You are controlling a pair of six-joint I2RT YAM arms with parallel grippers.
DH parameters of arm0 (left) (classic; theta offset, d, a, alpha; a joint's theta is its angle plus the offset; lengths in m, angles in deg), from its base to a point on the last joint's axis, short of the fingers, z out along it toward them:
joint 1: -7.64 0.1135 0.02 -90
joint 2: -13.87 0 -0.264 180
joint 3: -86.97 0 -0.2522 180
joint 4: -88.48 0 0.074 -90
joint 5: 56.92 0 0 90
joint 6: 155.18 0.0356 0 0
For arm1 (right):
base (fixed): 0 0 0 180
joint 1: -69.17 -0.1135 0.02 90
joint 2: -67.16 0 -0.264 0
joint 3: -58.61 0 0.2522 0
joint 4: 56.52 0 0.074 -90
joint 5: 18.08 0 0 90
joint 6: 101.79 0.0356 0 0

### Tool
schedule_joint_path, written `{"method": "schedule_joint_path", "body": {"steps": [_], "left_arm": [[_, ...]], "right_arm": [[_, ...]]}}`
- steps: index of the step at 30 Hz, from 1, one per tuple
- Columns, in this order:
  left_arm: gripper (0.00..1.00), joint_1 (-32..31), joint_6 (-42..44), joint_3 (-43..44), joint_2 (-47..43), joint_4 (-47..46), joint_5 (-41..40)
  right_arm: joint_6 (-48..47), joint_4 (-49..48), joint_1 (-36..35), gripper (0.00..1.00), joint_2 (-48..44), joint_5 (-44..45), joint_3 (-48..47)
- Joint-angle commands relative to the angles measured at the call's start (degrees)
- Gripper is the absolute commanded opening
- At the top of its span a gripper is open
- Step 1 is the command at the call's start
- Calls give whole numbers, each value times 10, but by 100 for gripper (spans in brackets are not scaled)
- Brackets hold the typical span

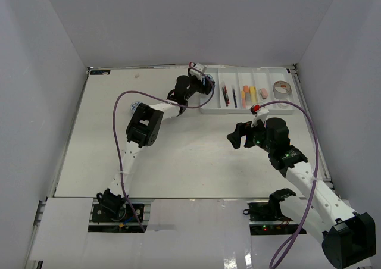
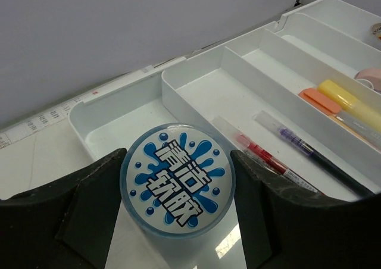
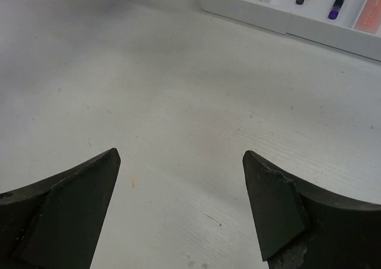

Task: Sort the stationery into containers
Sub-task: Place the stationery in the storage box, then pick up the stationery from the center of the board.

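Your left claw (image 1: 204, 83) is open around a round jar (image 2: 177, 183) with a blue splash lid. The jar is right at the near wall of the end slot of the white tray (image 1: 256, 70). That slot looks bare, so I think the jar goes in there next.

Your right claw (image 3: 181, 162) is wide apart with nothing in it, over bare table, near the tray.

A lot looks done. In the tray you can see a red pen (image 1: 225, 94) and a black pen (image 1: 234, 96) in one slot. An orange marker (image 2: 320, 100) and a yellow marker (image 2: 348, 102) lie side by side in the next. Then comes a pink eraser (image 1: 264, 93), and a tape roll (image 1: 281, 90) at the far end.

What is left, I think: this jar, and a second jar (image 1: 134, 108) out on the table, half hidden by your left arm.

I see only one tape roll. A second could sit under it, but that is too small to tell
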Motion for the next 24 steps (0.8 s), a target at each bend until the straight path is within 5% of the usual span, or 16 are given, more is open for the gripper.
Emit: {"method": "schedule_joint_path", "body": {"steps": [1,7,15,24], "left_arm": [[80,-1,3,23,-23,-14,-10],[98,-1,-10,30,-44,0,-2],[98,-1,-29,-37,-157,4,-33],[98,8,-33,-218,-402,213,-334]], "right_arm": [[-9,-14,1,90,-3,-6,0],[-9,-13,1,90,-3,-6,-1],[-14,-8,1,90,-15,-5,-5],[-16,-9,1,90,-29,-13,-7]]}}
